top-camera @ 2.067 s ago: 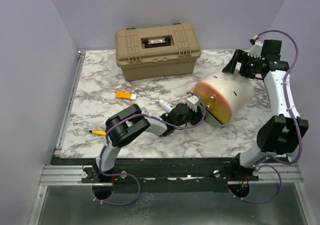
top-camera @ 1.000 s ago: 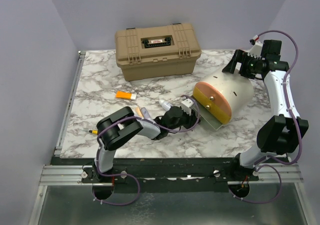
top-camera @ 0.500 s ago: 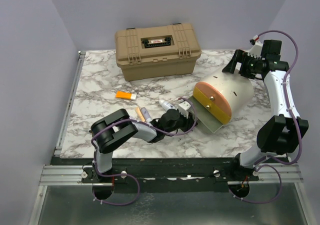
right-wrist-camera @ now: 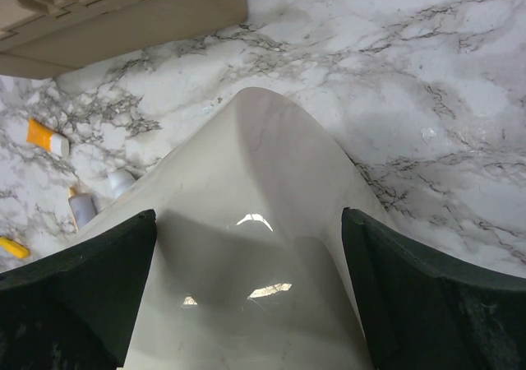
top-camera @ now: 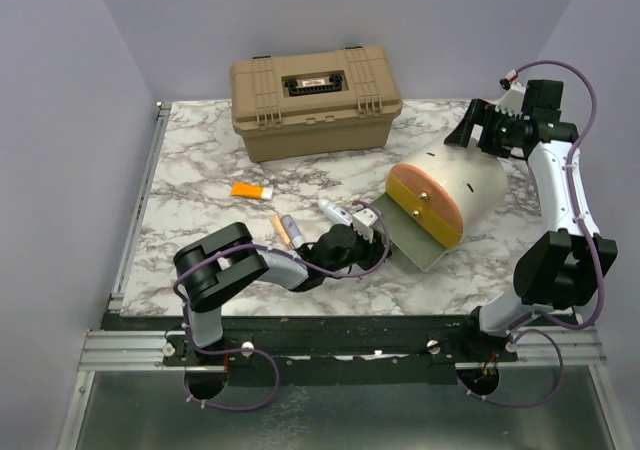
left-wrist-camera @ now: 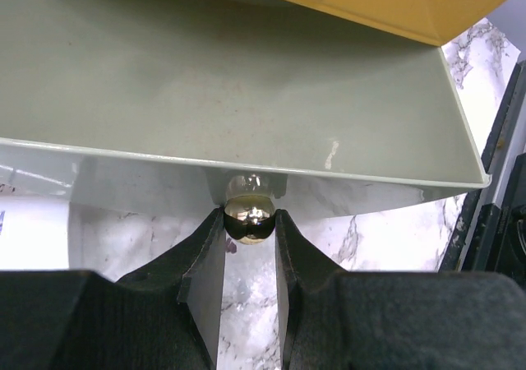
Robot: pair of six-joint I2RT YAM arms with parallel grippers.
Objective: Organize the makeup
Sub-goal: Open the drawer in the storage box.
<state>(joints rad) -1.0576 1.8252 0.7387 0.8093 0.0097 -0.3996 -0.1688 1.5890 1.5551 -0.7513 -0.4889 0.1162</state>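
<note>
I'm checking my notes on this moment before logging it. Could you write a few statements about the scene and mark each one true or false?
1. The left gripper is shut on the gold knob of the grey-green drawer. True.
2. The tan hard case has its lid open. False: the lid is closed.
3. The orange tube lies in the drawer. False: it lies on the marble table, in front of the tan hard case.
4. The right gripper has the cream round case between its fingers. True.
</note>
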